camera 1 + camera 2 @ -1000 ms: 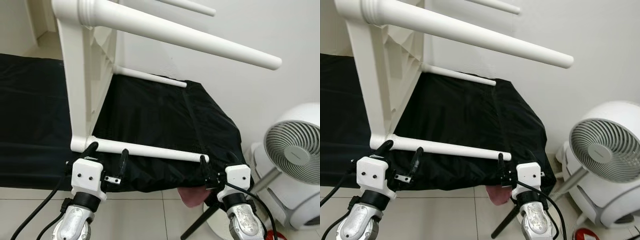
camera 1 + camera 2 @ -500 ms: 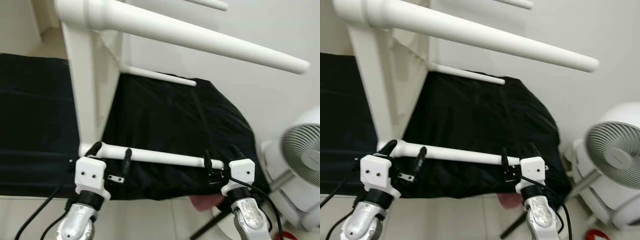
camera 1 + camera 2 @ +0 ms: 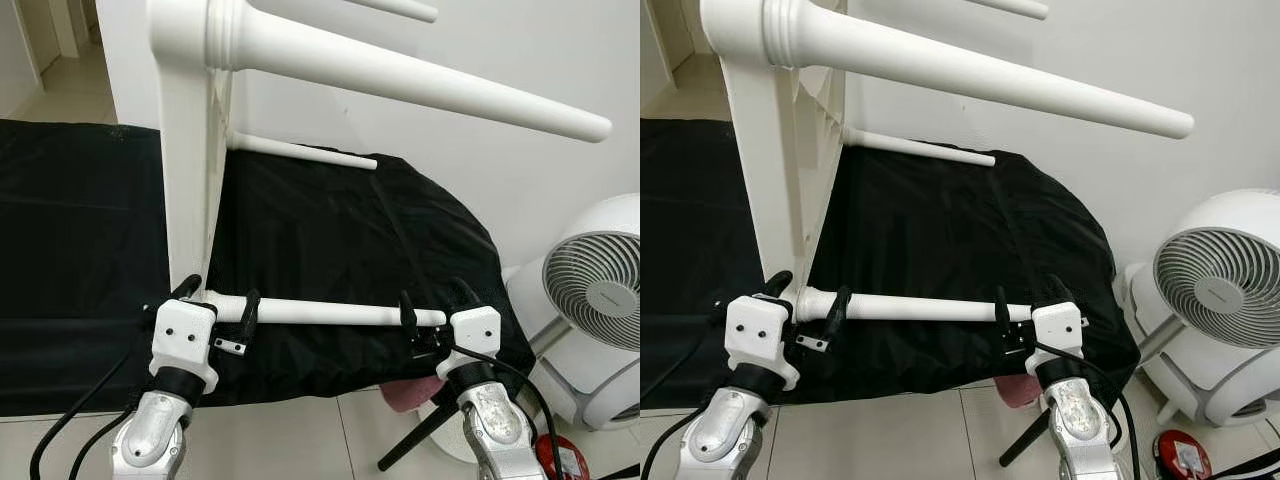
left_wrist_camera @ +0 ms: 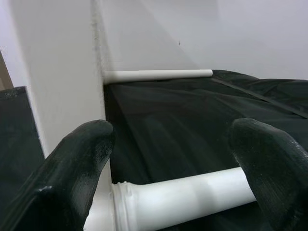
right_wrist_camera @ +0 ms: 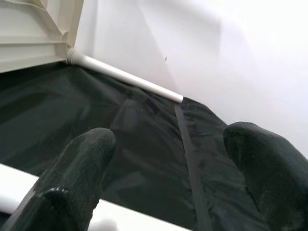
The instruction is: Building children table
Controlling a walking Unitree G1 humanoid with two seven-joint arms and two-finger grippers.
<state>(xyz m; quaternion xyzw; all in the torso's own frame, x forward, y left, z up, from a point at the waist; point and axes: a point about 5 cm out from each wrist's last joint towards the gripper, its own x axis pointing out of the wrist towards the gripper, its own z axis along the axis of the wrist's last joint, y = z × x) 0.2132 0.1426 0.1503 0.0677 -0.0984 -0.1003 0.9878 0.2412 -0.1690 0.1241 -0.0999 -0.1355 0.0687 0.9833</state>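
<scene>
blocked above: upper table leg [image 3: 420,85] | right: fan [image 3: 598,300], wall | free: black cloth [image 3: 330,240] between legs

a black cloth [image 3: 330,240] covers the middle of the frame. a white fan [image 3: 597,300] stands at the right edge, a red disc [image 3: 1181,455] on the tiled floor [image 3: 310,440] at lower right.

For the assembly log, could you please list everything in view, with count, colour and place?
Table: one, white, on its side on the black cloth, four legs pointing right.
Nearest leg: white, below both grippers' fingers.
Cloth: one, black, covering the low surface.
Fan: one, white, on the floor at right.
Pink item: one, under the cloth's front edge.
Red item: one, on the floor by the fan.
Left gripper: open, at the leg's base.
Right gripper: open, at the leg's tip.
</scene>
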